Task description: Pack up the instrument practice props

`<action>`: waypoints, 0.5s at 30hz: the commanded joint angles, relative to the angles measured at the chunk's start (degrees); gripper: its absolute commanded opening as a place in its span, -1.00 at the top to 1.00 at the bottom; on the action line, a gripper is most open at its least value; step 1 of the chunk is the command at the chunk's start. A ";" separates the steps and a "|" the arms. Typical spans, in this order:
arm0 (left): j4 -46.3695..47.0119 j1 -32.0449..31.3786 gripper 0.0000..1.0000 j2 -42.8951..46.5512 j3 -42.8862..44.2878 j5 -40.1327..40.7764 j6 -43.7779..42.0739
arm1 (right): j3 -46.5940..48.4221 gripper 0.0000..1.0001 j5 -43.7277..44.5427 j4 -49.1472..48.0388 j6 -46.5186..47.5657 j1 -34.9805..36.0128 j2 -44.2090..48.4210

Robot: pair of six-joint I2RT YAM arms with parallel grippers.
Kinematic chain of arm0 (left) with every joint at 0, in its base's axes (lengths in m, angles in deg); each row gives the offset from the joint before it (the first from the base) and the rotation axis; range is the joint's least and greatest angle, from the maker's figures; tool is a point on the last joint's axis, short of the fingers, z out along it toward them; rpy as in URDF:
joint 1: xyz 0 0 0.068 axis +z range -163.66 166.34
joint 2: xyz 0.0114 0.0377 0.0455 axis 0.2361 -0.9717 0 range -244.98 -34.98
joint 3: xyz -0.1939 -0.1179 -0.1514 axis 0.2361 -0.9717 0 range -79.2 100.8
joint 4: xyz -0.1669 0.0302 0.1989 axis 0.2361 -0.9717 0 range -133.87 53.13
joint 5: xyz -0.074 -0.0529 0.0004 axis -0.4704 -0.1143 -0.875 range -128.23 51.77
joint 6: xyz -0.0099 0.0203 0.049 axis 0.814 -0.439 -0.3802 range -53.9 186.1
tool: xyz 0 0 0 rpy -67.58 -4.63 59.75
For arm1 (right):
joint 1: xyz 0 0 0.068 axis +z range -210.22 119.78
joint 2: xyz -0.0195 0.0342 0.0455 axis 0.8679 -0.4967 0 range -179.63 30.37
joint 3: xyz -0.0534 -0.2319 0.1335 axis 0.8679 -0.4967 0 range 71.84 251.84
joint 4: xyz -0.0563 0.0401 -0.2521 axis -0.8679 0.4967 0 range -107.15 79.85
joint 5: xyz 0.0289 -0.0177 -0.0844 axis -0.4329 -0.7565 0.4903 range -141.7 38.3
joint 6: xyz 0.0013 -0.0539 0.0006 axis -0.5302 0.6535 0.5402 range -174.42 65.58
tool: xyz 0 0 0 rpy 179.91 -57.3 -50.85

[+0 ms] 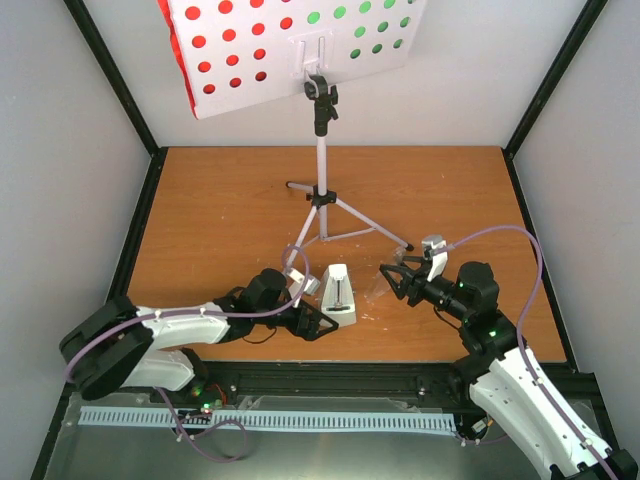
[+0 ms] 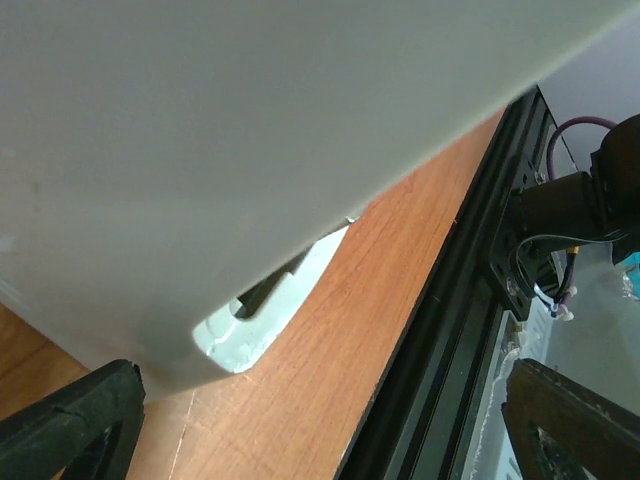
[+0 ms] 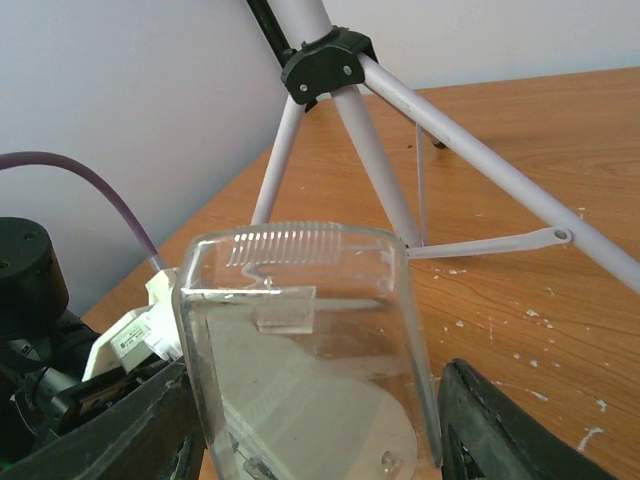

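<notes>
The white perforated music stand (image 1: pixel 300 45) stands at the back on its silver tripod (image 1: pixel 322 195). A red sheet (image 1: pixel 225 40) and a green sheet (image 1: pixel 365 25) show through its holes. The white wedge metronome (image 1: pixel 340 292) stands upright near the front. My left gripper (image 1: pixel 318 325) is open right beside its base. The metronome's white body (image 2: pixel 200 150) fills the left wrist view, with the fingers (image 2: pixel 70 420) spread wide. My right gripper (image 1: pixel 392 280) is shut on the clear cover (image 3: pixel 300 330), held just right of the metronome and apart from it. The tripod legs (image 3: pixel 330 60) show behind it.
The wooden table (image 1: pixel 220 220) is ringed by a black frame (image 1: pixel 120 270) and white walls. The tripod's legs spread over the table's middle, just behind both grippers. A black rail and a white cable tray (image 1: pixel 260 418) run along the front edge.
</notes>
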 commanded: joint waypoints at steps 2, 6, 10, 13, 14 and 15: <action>8.96 0.30 -0.94 -5.66 3.70 -5.17 -4.10 | -1.32 -0.01 2.79 -1.12 1.53 0.33 1.97; 12.89 0.25 -0.94 -9.25 6.61 -7.87 -5.67 | -2.26 -0.01 5.47 -1.08 2.36 0.33 2.61; 21.62 0.41 -0.96 -12.54 6.79 -8.74 -2.41 | -3.53 -0.01 9.52 -5.50 1.47 0.31 -0.27; 22.06 0.66 -0.96 -11.94 6.45 -7.38 -0.74 | -3.29 -0.01 7.90 -9.19 1.00 0.33 -3.00; 21.20 0.88 -0.97 -10.55 5.97 -6.65 -0.84 | -3.08 -0.01 7.67 -9.22 1.39 0.40 -3.57; 19.72 1.23 -0.97 -9.10 5.58 -6.16 -1.21 | -2.91 -0.01 7.70 -8.92 1.98 0.41 -3.99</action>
